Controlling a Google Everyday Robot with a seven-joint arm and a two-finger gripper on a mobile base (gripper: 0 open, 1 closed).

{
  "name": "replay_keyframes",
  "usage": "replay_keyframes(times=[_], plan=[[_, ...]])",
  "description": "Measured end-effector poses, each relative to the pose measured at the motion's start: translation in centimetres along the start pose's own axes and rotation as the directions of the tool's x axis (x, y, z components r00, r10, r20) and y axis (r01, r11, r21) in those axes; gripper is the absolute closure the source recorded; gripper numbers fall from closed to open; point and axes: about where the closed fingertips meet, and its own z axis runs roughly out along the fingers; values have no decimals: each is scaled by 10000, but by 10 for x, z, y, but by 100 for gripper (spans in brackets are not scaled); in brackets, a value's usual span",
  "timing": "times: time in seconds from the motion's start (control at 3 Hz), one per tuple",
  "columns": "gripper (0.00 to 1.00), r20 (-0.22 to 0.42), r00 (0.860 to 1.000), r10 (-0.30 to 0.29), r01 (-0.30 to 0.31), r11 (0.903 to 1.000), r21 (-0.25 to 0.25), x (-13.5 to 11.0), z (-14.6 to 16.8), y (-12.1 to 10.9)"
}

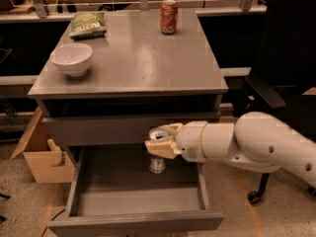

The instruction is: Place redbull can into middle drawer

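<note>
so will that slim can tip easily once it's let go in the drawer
Likely tippy: the can is tall and narrow, held upright near its top by the hand over the open drawer. Its shiny metal probably slides easily, and on its side it would likely roll.
</note>
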Motion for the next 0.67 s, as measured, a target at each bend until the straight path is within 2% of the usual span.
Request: replay_keyframes(times=[0.33, 0.67], plan=[[100, 433, 9978, 496, -504, 9985, 188, 46, 50, 0], [100, 428, 9979, 488, -496, 9986, 167, 46, 50, 0]])
